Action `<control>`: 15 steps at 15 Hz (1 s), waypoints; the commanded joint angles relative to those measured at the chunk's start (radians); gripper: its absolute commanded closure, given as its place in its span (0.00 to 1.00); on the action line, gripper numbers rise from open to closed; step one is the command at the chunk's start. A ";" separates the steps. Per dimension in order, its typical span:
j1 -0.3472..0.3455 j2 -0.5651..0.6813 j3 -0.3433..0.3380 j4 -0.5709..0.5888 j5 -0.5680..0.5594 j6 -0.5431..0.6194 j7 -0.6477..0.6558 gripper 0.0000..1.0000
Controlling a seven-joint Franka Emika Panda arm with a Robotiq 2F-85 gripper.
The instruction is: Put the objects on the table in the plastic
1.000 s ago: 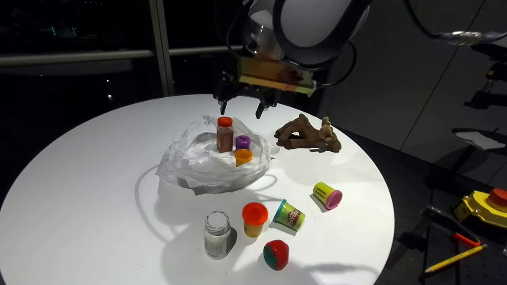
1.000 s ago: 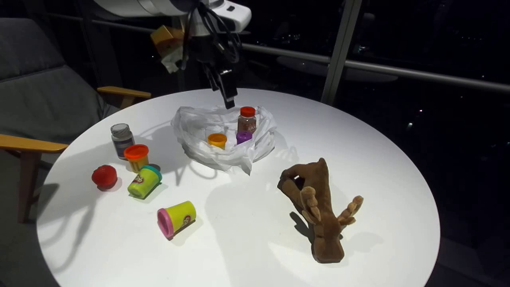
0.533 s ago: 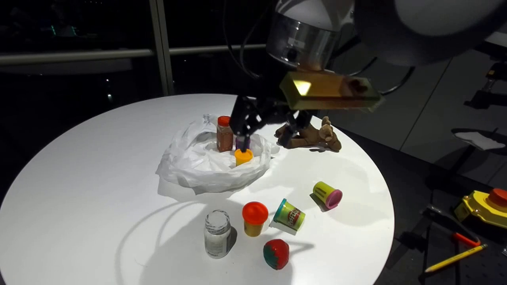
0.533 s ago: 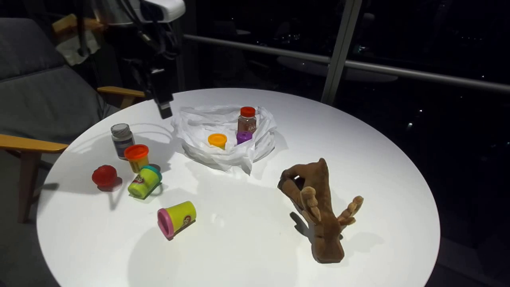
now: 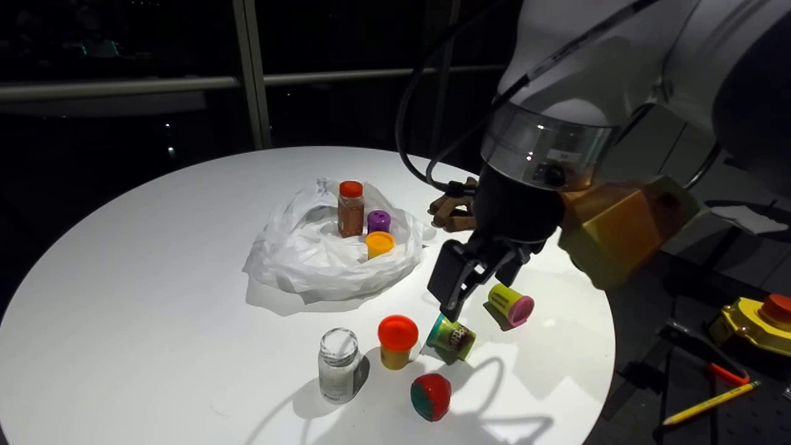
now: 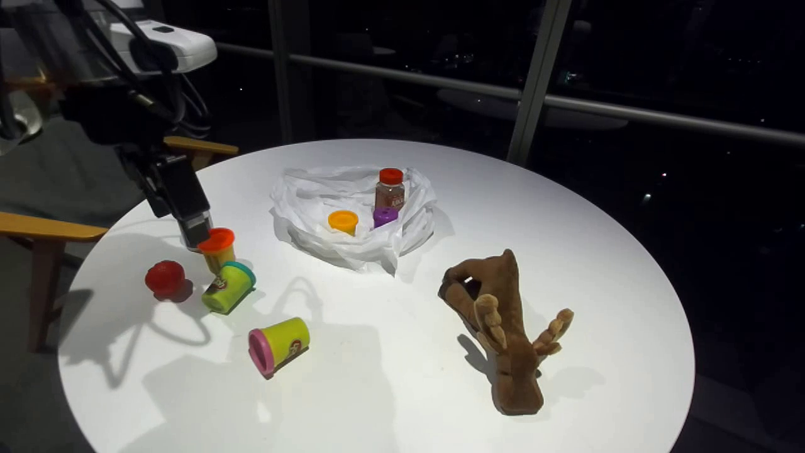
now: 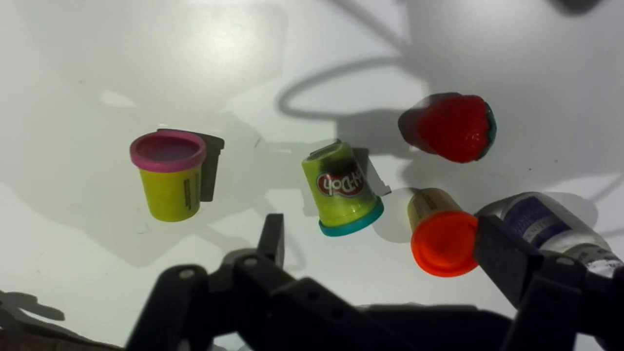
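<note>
- Gripper [image 7: 387, 241]: above the table [image 5: 154, 296], fingertips [image 7: 273, 239] spread wide, nothing held.
- Teal-lidded can [image 7: 341, 190]: on its side, below and just beyond the gap between the fingertips in the wrist view, lid end nearer the gripper; long axis roughly across the closing direction. Probably the next target, although the upright red-lidded can [image 7: 441, 239], beside one fingertip in that view, is also plausible.
- Plastic bag [image 6: 317, 242]: to one side of the gripper, distinct in both exterior views; not clearly discernible in the wrist view.

Behind the tool [image 6: 196, 229], a grey armchair [image 6: 56, 182] with wooden armrests [image 6: 50, 227] stands dimly lit; farther back, a metal rail [image 6: 660, 118] crosses dark windows [image 6: 629, 50], apparently facing night.
</note>
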State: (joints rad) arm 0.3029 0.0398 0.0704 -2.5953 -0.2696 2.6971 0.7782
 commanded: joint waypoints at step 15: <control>-0.151 0.190 0.106 0.010 0.398 0.083 -0.738 0.00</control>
State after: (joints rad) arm 0.1829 0.1971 0.1566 -2.6233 0.1016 2.7777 0.1028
